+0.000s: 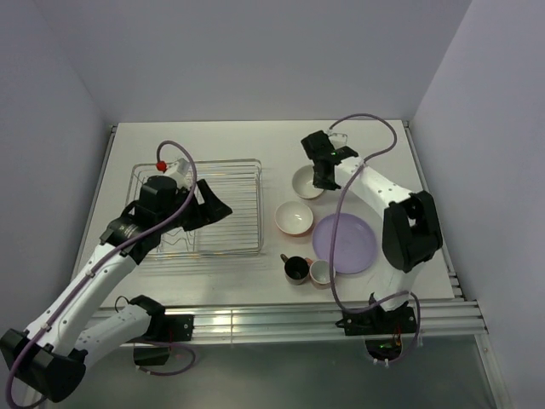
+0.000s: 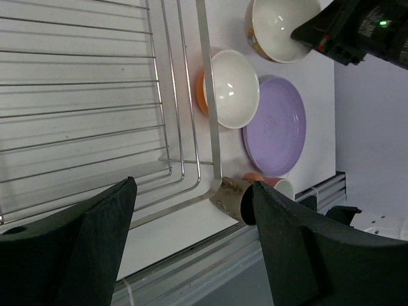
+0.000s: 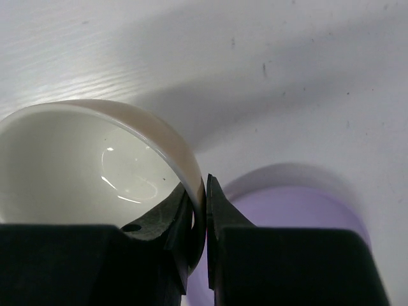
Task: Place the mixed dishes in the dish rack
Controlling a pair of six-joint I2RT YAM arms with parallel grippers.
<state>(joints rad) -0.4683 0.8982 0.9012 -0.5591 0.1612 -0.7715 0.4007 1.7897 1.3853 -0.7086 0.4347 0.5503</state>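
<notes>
While the left gripper (image 2: 191, 223) hangs open above the rack (image 1: 259, 209), the right gripper (image 3: 203, 204) pinches the beige bowl (image 3: 95, 172) by its rim; next, it likely needs carrying into the rack.

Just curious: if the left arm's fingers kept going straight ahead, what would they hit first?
Most likely the dish rack, at its right-hand wire rim, with the orange bowl just beyond it; depth is hard to judge here.
</notes>
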